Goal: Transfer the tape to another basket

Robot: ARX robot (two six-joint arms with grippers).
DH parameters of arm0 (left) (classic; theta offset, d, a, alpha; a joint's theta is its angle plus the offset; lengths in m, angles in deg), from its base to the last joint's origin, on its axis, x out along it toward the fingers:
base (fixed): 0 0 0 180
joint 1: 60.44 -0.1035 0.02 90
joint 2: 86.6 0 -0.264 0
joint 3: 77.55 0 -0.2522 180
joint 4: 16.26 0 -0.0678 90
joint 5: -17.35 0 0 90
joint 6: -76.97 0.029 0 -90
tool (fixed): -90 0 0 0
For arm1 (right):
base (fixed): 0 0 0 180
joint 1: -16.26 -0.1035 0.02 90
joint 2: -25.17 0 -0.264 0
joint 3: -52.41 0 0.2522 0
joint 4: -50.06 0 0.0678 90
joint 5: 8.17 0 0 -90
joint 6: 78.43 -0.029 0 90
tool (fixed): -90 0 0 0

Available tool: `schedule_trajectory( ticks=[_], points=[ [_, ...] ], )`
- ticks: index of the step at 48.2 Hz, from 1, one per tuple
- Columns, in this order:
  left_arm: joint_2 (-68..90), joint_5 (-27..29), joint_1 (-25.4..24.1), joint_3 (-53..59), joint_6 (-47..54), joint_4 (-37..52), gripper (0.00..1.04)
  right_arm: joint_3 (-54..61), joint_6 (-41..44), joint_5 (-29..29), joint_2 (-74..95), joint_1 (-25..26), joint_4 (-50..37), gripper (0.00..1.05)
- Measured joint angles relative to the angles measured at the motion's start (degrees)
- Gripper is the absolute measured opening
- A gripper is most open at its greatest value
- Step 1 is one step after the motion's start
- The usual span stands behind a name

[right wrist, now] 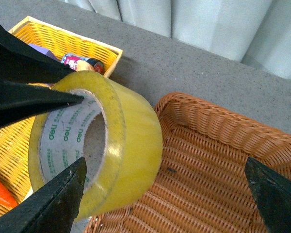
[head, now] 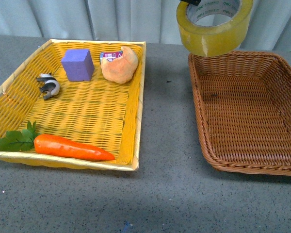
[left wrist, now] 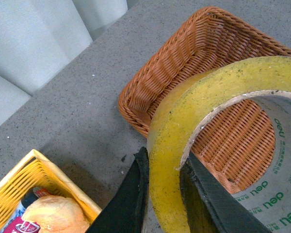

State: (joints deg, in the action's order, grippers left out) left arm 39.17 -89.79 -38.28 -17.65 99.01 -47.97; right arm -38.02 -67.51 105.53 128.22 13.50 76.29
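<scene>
The tape [head: 214, 26], a wide yellowish roll with a white printed core, hangs in the air above the far left corner of the brown wicker basket [head: 199, 111]. My left gripper [left wrist: 165, 194] is shut on the tape [left wrist: 184, 126], one finger outside the roll's wall and one inside the core. Only its tip [head: 190, 2] shows in the front view. My right gripper [right wrist: 165, 194] is open and empty above the brown basket [right wrist: 208, 126], with the tape [right wrist: 131, 141] beside it. The brown basket [left wrist: 184, 53] holds nothing.
A yellow woven basket [head: 138, 111] at the left holds a purple cube [head: 77, 64], a bread roll [head: 120, 65], a small curled grey-and-white object [head: 48, 85] and a carrot [head: 70, 147]. A strip of grey table separates the two baskets. A curtain hangs behind.
</scene>
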Motion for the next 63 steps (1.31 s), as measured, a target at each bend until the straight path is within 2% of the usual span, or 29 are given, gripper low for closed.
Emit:
schedule_trajectory(
  ticks=[10,30,38,44,49,54,57,63],
  points=[
    [0.0,0.0,0.0,0.0,0.02,0.0,0.16,-3.85,-0.09,-2.73,4.57,-2.67,2.32,0.96],
    [0.0,0.04,0.0,0.0,0.02,0.0,0.16,-6.84,-2.43,-5.57,8.52,-3.19,2.86,0.94],
    [0.0,0.04,0.0,0.0,0.02,0.0,0.16,-6.84,-3.72,-5.22,8.52,-3.5,2.82,0.74],
    [0.0,0.09,0.02,0.0,0.04,-0.02,0.16,-7.02,-5.73,-4.61,8.5,-4.09,3.83,0.51],
    [0.0,7.69,0.83,-0.68,6.69,-1.64,0.16,-7.45,-7.19,-4.09,8.55,-4.44,4.31,0.36],
    [-0.15,7.54,1.25,-1.14,10.56,-2.05,0.15,-8.07,-8.26,-5.66,9.05,-4.83,4.52,0.21],
    [-0.85,5.6,1.22,-1.27,11.17,-2.67,0.26,-8.66,-8.74,-5.79,9.99,-4.76,4.52,0.15],
    [-2.56,3.65,1.09,-0.92,10.8,-2.23,0.44,-10.67,-9.68,-9.27,12.17,-4.0,4.55,0.14]
  ],
)
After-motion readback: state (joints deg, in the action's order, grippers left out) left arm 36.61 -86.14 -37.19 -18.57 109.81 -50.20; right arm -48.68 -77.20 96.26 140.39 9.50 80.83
